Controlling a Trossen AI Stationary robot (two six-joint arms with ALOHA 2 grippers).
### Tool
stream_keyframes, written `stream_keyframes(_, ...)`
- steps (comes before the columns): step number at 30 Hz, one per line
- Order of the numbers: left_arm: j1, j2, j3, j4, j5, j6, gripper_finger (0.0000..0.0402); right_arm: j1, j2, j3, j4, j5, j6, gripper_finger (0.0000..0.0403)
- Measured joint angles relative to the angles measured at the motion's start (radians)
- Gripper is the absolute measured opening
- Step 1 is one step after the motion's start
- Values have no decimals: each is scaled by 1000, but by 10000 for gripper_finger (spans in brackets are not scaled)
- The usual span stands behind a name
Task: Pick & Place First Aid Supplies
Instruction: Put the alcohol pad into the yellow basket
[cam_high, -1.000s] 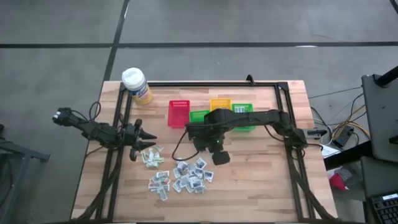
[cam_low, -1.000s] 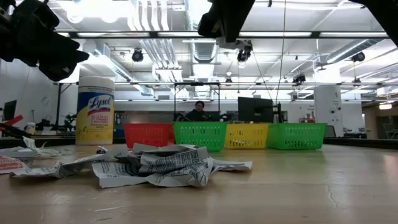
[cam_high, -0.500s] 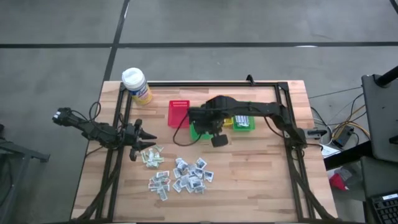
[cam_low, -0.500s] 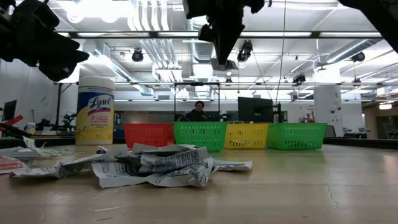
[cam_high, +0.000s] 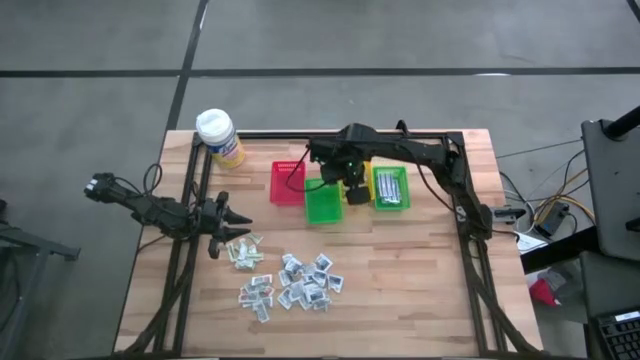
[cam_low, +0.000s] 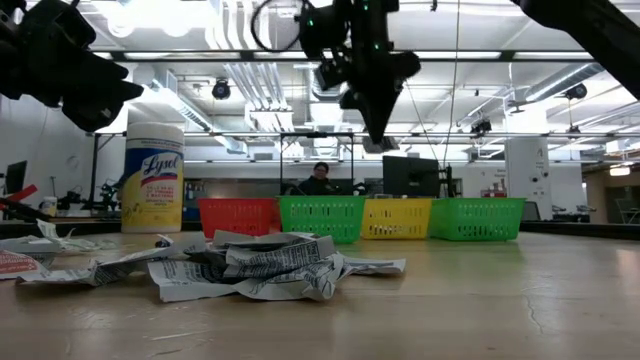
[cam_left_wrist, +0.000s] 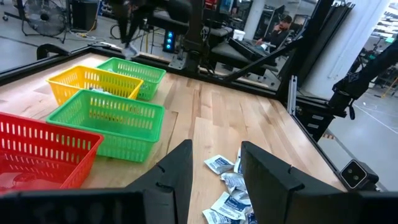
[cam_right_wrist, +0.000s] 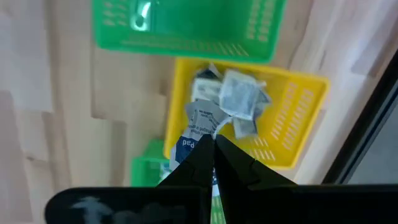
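The first aid supplies (cam_high: 290, 280) lie as a loose pile of small white packets on the table's near middle, also seen in the low view (cam_low: 250, 265). My right gripper (cam_right_wrist: 213, 140) is shut on one white packet with blue print (cam_right_wrist: 198, 121), high over the yellow bin (cam_right_wrist: 298, 106), which holds several packets. In the high view my right gripper (cam_high: 352, 188) stands over the row of bins. My left gripper (cam_high: 240, 224) waits open at the table's left, just beside the pile, its fingers (cam_left_wrist: 186, 168) level and holding nothing. My right gripper pinches one end of the packet (cam_right_wrist: 200, 138) between its two fingertips, coming from above and pointing down. The packet sticks out below the fingertips (cam_low: 372, 143), lifted clear and hanging over the yellow bin.
A red bin (cam_high: 287, 182), a green bin (cam_high: 323, 203) and a second green bin (cam_high: 390, 188) holding packets stand beside the yellow one. A yellow bottle with a white cap (cam_high: 220, 135) stands at the far left corner. A black frame (cam_high: 460, 190) rims the table.
My right gripper, still shut on the packet, has travelled from above the pile toward the table's far edge and now hangs over the yellow bin; it has also turned somewhat. The pile has stayed put.
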Motion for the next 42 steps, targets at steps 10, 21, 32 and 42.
stream_keyframes(10,0,0,0,-4,0,-23,131,-113,-1,-130,76,-3,-66,8)
stream_keyframes(21,0,0,0,-4,-7,-52,131,-154,-1,-283,239,-15,-122,8)
stream_keyframes(32,0,0,0,-3,-12,-54,131,-153,0,-367,337,-39,-141,8)
stream_keyframes(42,0,0,0,-3,-12,-61,131,-156,1,-384,375,-39,-146,8)
